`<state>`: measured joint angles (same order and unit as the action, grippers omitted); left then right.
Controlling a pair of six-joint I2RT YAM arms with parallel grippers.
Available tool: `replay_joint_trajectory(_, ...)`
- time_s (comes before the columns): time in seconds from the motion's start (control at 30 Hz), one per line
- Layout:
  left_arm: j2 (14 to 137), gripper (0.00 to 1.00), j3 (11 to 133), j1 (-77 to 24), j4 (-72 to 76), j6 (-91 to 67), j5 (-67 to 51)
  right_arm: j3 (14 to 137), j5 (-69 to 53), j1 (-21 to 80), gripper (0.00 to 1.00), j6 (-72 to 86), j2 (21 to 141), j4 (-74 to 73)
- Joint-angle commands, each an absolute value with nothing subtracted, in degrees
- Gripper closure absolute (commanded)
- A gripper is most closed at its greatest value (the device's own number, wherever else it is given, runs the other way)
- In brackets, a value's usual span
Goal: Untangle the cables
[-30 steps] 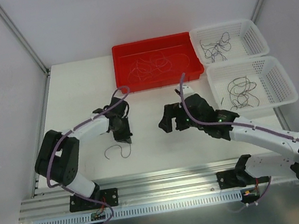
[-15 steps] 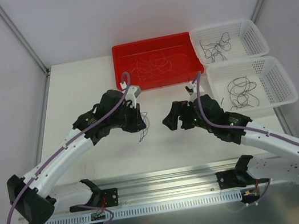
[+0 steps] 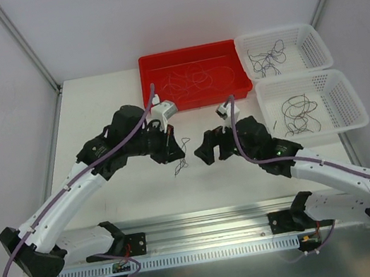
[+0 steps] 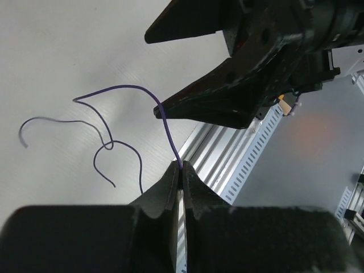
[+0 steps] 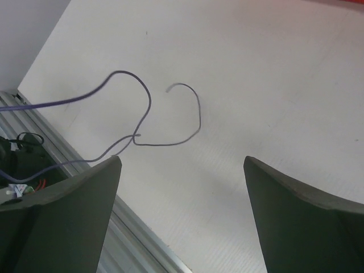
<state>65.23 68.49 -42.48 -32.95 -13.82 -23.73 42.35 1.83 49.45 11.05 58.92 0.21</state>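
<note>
Right now the left gripper point(image 4: 181, 168) has its fingers pressed together on one end of a thin purple wire point(image 4: 167, 129). From the pinch the wire climbs, bends over in a wide arc and curls into a small loop. There a paler stretch crosses it and trails off to a free end. Whether that is one strand or two hooked together is hard to tell from either wrist view. In the top view the wire hangs as a small dark squiggle just below the left gripper, between the two grippers, over the bare middle of the table point(image 3: 94, 111). I cannot tell whether its lower end touches the surface.

The right gripper point(image 5: 182, 162) is spread wide with nothing between its fingers. It faces the left gripper from close by. In the left wrist view its lower fingertip sits just beside the wire near the top of the rise, though I cannot tell if they touch. From the right wrist camera the loop and the pale curl lie ahead of the spread fingers, apart from both.

More cables point(image 3: 189, 80) lie elsewhere. A loose tangle sits in the red tray point(image 3: 188, 53) at the far edge of the table. To its right there is a dark bunch in the far basket point(image 3: 316, 51) and another loose bunch in the near basket point(image 3: 348, 106). Both arms reach in from the near edge and meet in front of the tray.
</note>
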Motion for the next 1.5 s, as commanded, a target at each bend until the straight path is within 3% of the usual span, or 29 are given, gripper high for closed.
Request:
replay_joint_trajectory(0.0, 63.9, 1.0, 71.5, -43.3, -33.8, -12.5, -27.8, 40.8, -2.6, 49.7, 0.06, 2.7, 59.6, 9.4)
replay_joint_trajectory(0.37, 63.2, 1.0, 75.1, -43.8, -35.4, -12.5, -31.4, 39.1, -8.7, 49.7, 0.06, 1.8, 65.0, 20.1)
replay_joint_trajectory(0.47, 63.0, 1.0, 75.8, -43.9, -35.6, -12.4, -31.8, 39.7, -8.7, 49.7, 0.11, 1.8, 66.4, 20.5)
replay_joint_trajectory(0.57, 62.4, 1.0, 76.1, -43.9, -35.7, -12.4, -30.7, 39.6, -9.0, 49.7, 0.32, 1.8, 67.1, 20.3)
replay_joint_trajectory(0.6, 62.1, 1.0, 76.2, -43.9, -35.8, -12.4, -30.0, 39.4, -9.0, 49.7, 0.52, 1.8, 66.8, 20.4)
replay_joint_trajectory(0.67, 62.1, 1.0, 75.7, -43.9, -35.9, -12.5, -28.0, 39.0, -8.3, 49.7, 0.73, 1.5, 65.9, 19.8)
replay_joint_trajectory(0.7, 62.1, 1.0, 75.4, -43.9, -35.9, -12.4, -27.3, 39.0, -7.7, 49.7, 0.97, 1.1, 65.4, 18.4)
replay_joint_trajectory(0.8, 62.2, 0.98, 73.9, -43.9, -35.9, -12.4, -22.3, 39.8, -5.7, 49.5, 0.99, -1.4, 62.3, 13.3)
replay_joint_trajectory(0.87, 62.6, 0.89, 72.8, -43.9, -35.9, -12.3, -19.6, 41.7, -4.6, 49.0, 0.99, -2.5, 59.9, 10.1)
replay_joint_trajectory(0.9, 62.8, 0.76, 72.4, -43.9, -35.9, -12.2, -17.5, 42.6, -4.2, 48.3, 0.99, -3.2, 59.1, 6.7)
replay_joint_trajectory(0.97, 63.3, 0.63, 71.9, -43.8, -35.9, -11.9, -15.8, 45.8, -3.1, 47.0, 0.99, -3.8, 57.1, 2.8)
replay_joint_trajectory(1.0, 63.7, 0.48, 71.9, -43.8, -35.9, -11.3, -14.3, 47.1, -2.6, 45.4, 0.99, -4.0, 56.4, -1.5)
replay_joint_trajectory(1.07, 64.1, 0.36, 71.7, -43.8, -35.9, -10.7, -12.5, 51.6, -2.0, 43.2, 0.99, -4.1, 55.0, -7.4)
replay_joint_trajectory(1.1, 64.2, 0.22, 71.6, -43.8, -35.9, -9.9, -10.7, 53.4, -2.4, 40.5, 0.99, -4.2, 54.8, -9.5)
replay_joint_trajectory(1.17, 64.0, 0.11, 71.5, -43.8, -35.9, -9.1, -9.0, 57.8, -3.0, 37.5, 0.99, -4.5, 55.0, -15.3)
replay_joint_trajectory(1.23, 63.7, 0.01, 70.9, -43.2, -35.9, -7.9, -6.2, 64.7, -4.0, 32.8, 0.99, -4.7, 55.6, -18.6)
replay_joint_trajectory(1.47, 62.1, 0.01, 64.9, -34.9, -35.5, -4.8, -1.5, 85.1, -2.1, 19.0, 0.99, -5.3, 64.2, -25.8)
